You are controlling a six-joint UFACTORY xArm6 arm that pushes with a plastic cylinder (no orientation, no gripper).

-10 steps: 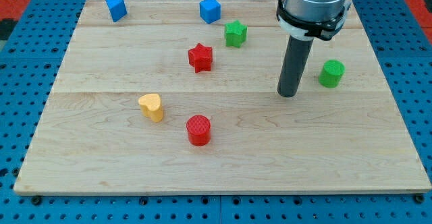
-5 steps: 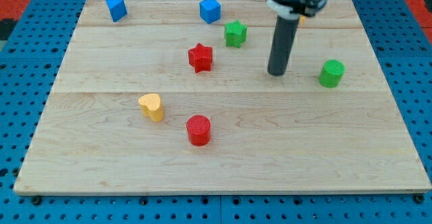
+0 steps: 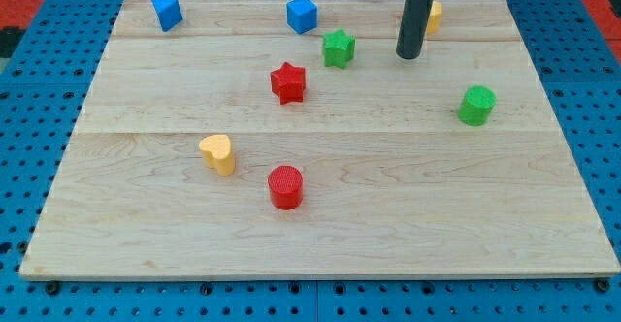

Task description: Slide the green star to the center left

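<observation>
Now my tip [image 3: 408, 56] has moved up, right of the green star [image 3: 339, 48], ready to push it left; no jaws exist here.

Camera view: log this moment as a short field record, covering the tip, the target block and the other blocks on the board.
tip: my tip is near the view's top, to the right of the green star, not touching it
target: green star, upper middle
nearest block to the tip: yellow block, partly hidden behind the rod
blue cube and blue triangle: at the top
red star
green cylinder, right side
yellow heart
red cylinder
</observation>
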